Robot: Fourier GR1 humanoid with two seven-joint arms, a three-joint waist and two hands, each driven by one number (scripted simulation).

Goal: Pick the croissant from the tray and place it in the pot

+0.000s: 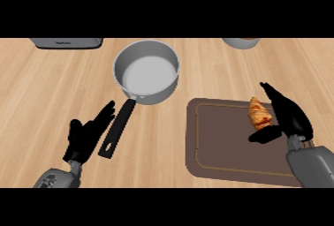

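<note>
I'm at the grasp. The croissant (pixel 259 114) lies on the far right part of the tray (pixel 222 145). My right robot hand (pixel 290 119) lies along its right side, fingers stretched long and thumb hooked at its near end, not yet closed round it. Next I should close, lift, then carry it left and far to the pot (pixel 146 73). Bare tabletop (pixel 209 75) lies between. The pot's handle (pixel 117 130) points near, just beside my left robot hand (pixel 85 137), which rests open.
</note>
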